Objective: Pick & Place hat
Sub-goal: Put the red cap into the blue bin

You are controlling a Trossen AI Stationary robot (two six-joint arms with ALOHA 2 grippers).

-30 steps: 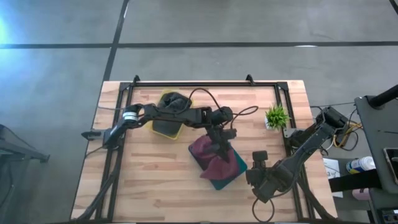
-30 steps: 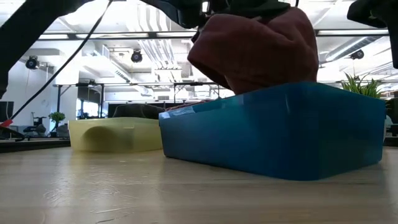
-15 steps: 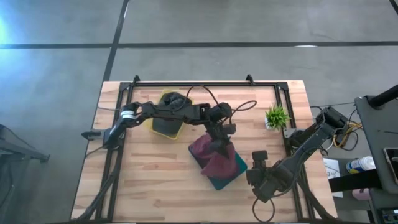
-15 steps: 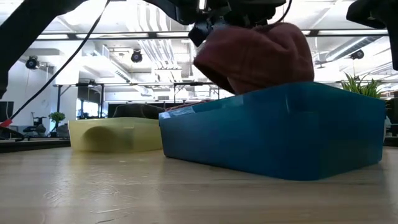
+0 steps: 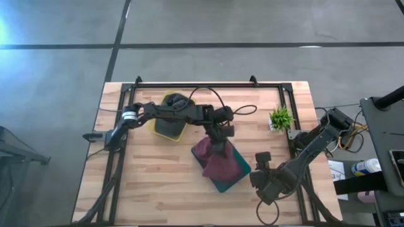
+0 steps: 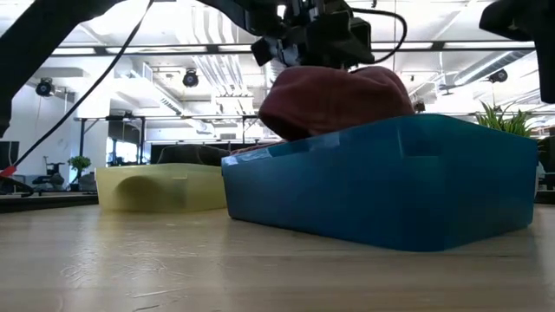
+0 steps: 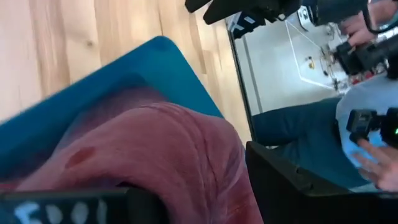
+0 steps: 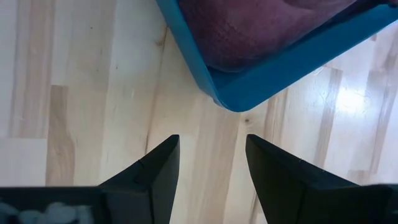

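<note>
Hat (image 5: 216,160) lies in blue bin (image 6: 390,186); left fingers (image 6: 323,39) parted, empty; right fingers (image 8: 205,163) parted, empty

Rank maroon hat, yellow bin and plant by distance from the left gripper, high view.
From the left gripper:
1. Maroon hat, right beneath it, in the blue bin.
2. Yellow bin, back toward the left arm's base.
3. Plant, near the table's right edge.

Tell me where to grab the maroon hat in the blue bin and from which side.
Take the maroon hat at its crown, the soft mound rising above the rim of the blue bin, and come straight down from above. The bin walls block any side approach, and the bunched fabric on top should pinch easily. The open left pincer hangs just over it.
</note>
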